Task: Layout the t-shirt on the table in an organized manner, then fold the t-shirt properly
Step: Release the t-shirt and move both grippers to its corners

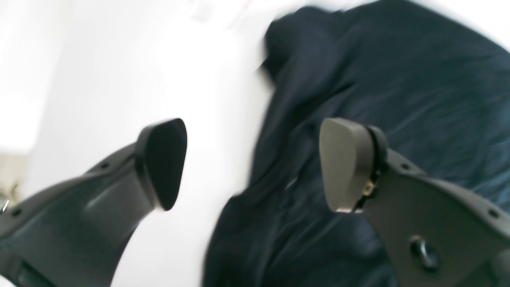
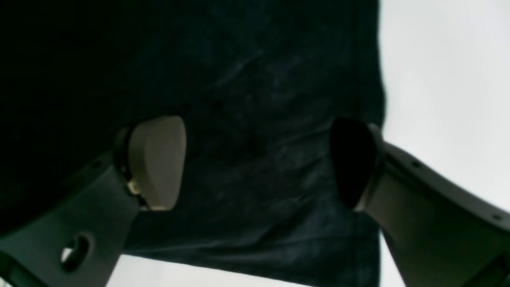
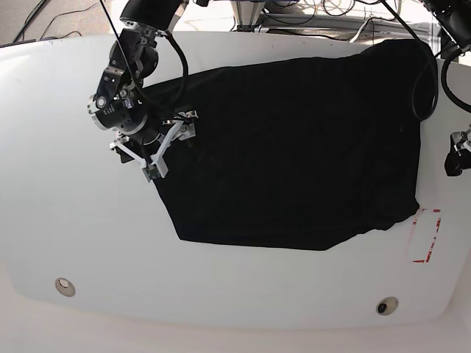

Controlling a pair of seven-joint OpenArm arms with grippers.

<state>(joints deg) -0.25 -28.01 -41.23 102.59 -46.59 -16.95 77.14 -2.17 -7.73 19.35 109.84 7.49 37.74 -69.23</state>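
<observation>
White table (image 3: pixel 66 220) fills my base view, glossy, with cables trailing along the far edge. I see the t-shirt (image 3: pixel 294 147) spread across the middle and right of it, mostly flat, its far right corner bunched near the table's edge. Red tape mark (image 3: pixel 425 235) sits just right of the shirt's near right corner. Two small round holes (image 3: pixel 65 286) lie along the near edge, nothing in either that I can make out.

My right gripper (image 3: pixel 165 147) hangs over the shirt's left edge, jaws spread wide, holding nothing; on its wrist view dark cloth shows between the fingers (image 2: pixel 157 161).

My left gripper (image 1: pixel 253 163) also has its jaws spread and empty; its blurred wrist view shows them straddling the shirt's rumpled edge, one finger over bare table, one over cloth.
</observation>
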